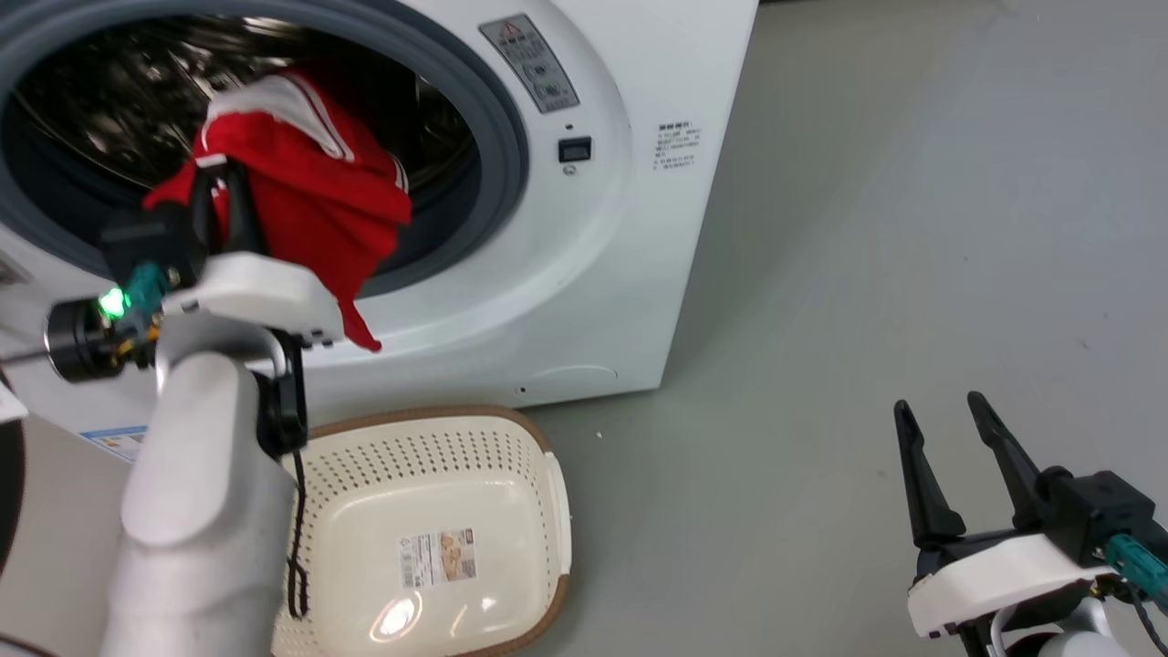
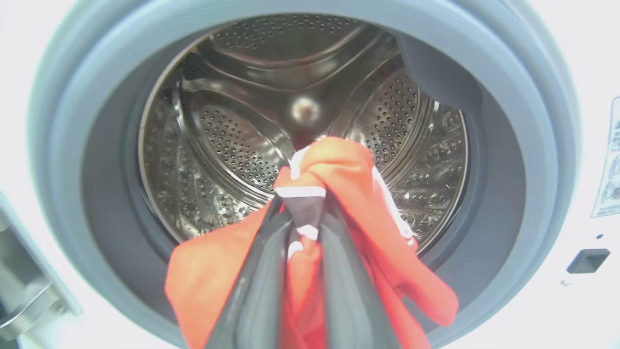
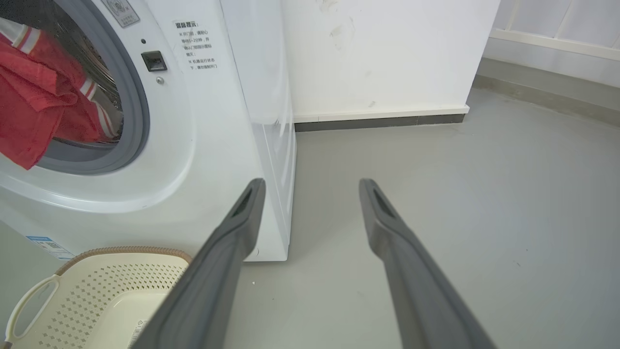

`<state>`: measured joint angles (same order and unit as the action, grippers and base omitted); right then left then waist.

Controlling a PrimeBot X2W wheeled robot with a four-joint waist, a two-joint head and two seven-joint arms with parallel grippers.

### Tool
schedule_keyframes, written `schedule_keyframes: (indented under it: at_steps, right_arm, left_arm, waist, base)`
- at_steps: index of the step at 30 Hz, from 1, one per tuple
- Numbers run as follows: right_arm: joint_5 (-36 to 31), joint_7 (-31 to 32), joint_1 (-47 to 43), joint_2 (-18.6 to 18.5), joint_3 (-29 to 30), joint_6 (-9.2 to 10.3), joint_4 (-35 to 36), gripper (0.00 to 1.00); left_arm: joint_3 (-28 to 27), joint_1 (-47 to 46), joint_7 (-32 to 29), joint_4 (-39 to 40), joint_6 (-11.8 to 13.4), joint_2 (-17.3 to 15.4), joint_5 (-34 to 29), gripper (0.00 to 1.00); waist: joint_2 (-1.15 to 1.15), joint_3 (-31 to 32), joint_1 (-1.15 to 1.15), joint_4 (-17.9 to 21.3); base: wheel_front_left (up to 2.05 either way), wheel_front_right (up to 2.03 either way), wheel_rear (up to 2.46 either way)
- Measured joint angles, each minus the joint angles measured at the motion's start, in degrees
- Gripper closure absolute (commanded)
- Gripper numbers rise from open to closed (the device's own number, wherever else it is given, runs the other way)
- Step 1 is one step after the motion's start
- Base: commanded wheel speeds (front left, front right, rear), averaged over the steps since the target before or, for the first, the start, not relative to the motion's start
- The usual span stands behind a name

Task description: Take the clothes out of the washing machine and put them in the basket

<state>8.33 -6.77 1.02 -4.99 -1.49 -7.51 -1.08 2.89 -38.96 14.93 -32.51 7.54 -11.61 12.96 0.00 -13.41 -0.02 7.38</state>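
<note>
A red garment with white stripe trim [image 1: 310, 196] hangs in the round porthole of the white washing machine [image 1: 593, 274], draping over the grey gasket. My left gripper [image 1: 217, 173] is shut on this piece of the clothes [image 2: 339, 184], its dark fingers [image 2: 256, 291] pinching a bunched fold in front of the steel drum [image 2: 232, 145]. Below the porthole, the cream basket [image 1: 438, 474] with a brown rim stands on the floor with nothing inside but a paper label. My right gripper [image 1: 944, 415] is open at the lower right, over bare floor, holding nothing [image 3: 312, 189].
Grey floor [image 1: 867, 274] stretches right of the machine. A white wall with a dark skirting [image 3: 378, 121] stands behind the machine. The red garment [image 3: 34, 106] and the basket [image 3: 97, 291] also appear at the left of the right wrist view.
</note>
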Motion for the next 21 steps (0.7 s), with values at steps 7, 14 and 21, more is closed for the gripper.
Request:
schedule_keyframes:
  at_steps: [7, 14, 21]
  right_arm:
    - [-1.3, 1.8, -2.9, 1.2, 2.3, 0.0, 2.6, 0.0]
    - [-2.5, 3.3, -5.8, 1.7, 3.3, 0.0, 4.4, 0.0]
    - [-3.0, 4.7, -8.3, 1.9, 3.8, 0.0, 6.5, 0.0]
  left_arm:
    - [-1.2, 10.3, 0.1, 8.9, -1.1, 4.0, -2.2, 1.0]
    - [0.2, 21.1, 0.1, 16.4, -1.6, 7.0, -3.7, 1.0]
    - [3.9, 31.4, 0.1, 22.0, -1.0, 8.4, -3.4, 1.0]
  waist:
    - [0.0, 4.3, 0.0, -2.1]
    - [0.0, 7.7, 0.0, -4.2]
    - [0.0, 9.3, 0.0, -7.1]
  base:
    - [0.0, 0.0, 0.0]
    - [0.0, 0.0, 0.0]
    - [0.0, 0.0, 0.0]
